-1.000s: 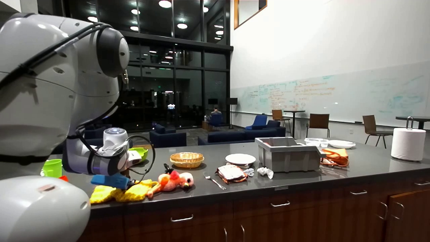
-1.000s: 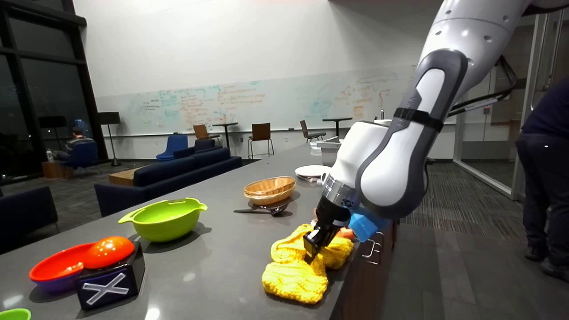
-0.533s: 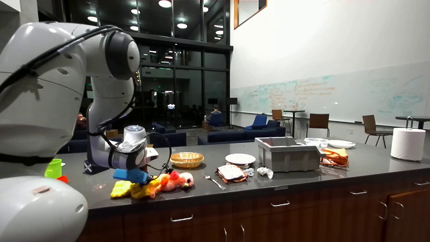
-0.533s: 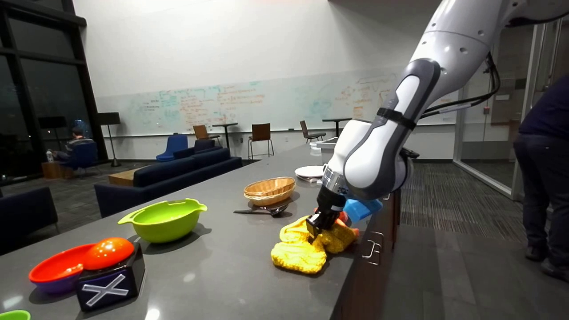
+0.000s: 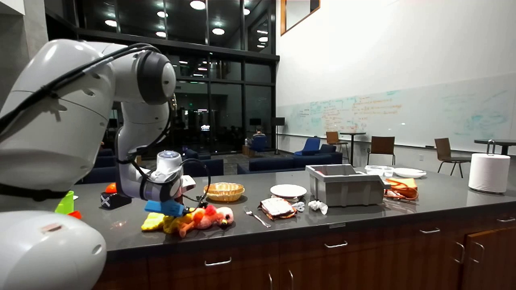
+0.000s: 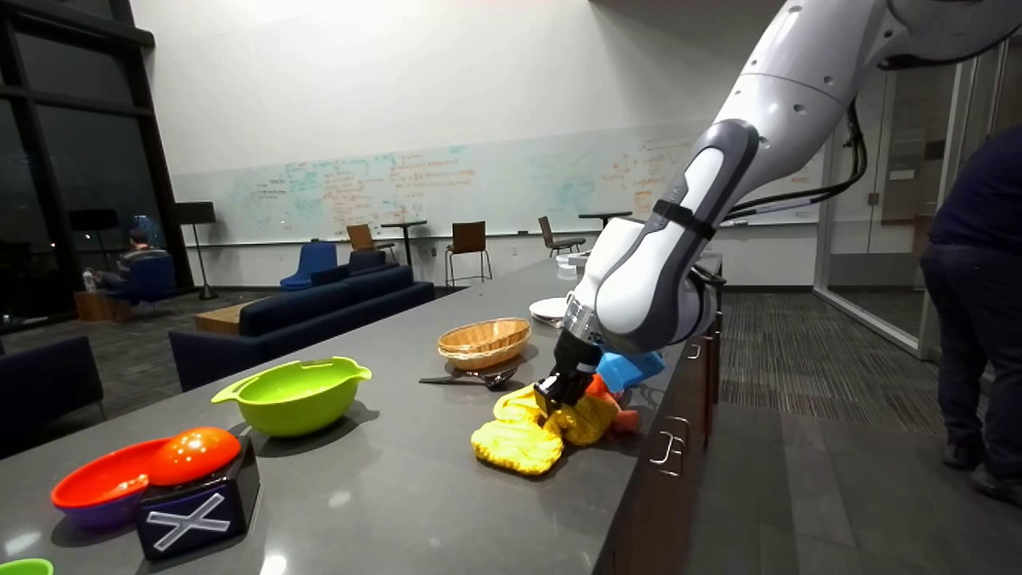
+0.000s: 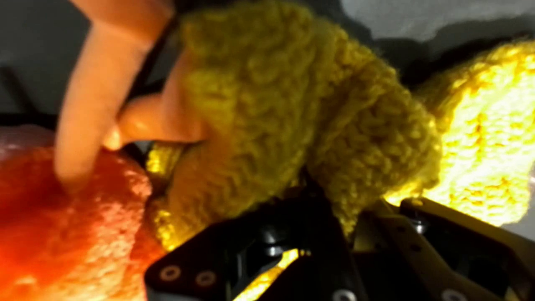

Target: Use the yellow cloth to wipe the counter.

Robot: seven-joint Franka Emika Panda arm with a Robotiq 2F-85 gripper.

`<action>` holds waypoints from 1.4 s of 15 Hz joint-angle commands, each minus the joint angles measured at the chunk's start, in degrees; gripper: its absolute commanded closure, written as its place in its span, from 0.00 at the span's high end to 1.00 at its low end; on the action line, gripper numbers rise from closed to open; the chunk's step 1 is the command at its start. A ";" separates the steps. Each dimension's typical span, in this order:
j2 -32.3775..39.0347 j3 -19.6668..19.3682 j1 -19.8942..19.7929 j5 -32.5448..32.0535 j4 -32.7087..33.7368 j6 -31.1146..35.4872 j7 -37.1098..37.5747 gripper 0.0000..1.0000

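Observation:
The bright-yellow cloth point(image 5: 153, 222) lies bunched on the dark grey counter point(image 6: 383, 479) near its front edge. It also shows in an exterior view point(image 6: 519, 446) and fills the middle of the wrist view point(image 7: 368, 125). My gripper point(image 6: 548, 401) points down into the cloth. In the wrist view, the gripper point(image 7: 340, 215) has a fold of cloth pinched between its fingers. The fingertips themselves are buried in the cloth. In an exterior view the fingers are hidden behind the blue part point(image 5: 164, 208) on the wrist.
A pink-orange plush toy point(image 5: 213, 217) touches the cloth; its orange legs point(image 7: 96, 96) lie against it. A black ladle point(image 6: 487, 378), wicker baskets point(image 6: 483, 343) and a lime-green bowl point(image 6: 299, 399) stand farther in. A fork point(image 5: 256, 216), snack packet point(image 5: 278, 208) and grey bin point(image 5: 346, 189) lie beyond the toy.
My gripper and the cloth have slid along the counter toward the plush toy, and lately a little inward from the front edge. The cloth now presses up to the toy.

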 commanded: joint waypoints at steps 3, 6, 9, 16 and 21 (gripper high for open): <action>6.47 4.99 1.07 -0.37 2.57 0.82 -1.32 0.02; 7.26 8.93 0.72 -0.39 2.20 1.27 -1.56 0.02; 7.28 11.63 0.56 -0.56 1.42 1.99 -1.34 0.02; 6.63 11.24 1.69 -2.17 2.23 3.83 -0.91 0.02; 5.22 11.50 1.67 -4.15 3.23 2.75 -1.36 0.02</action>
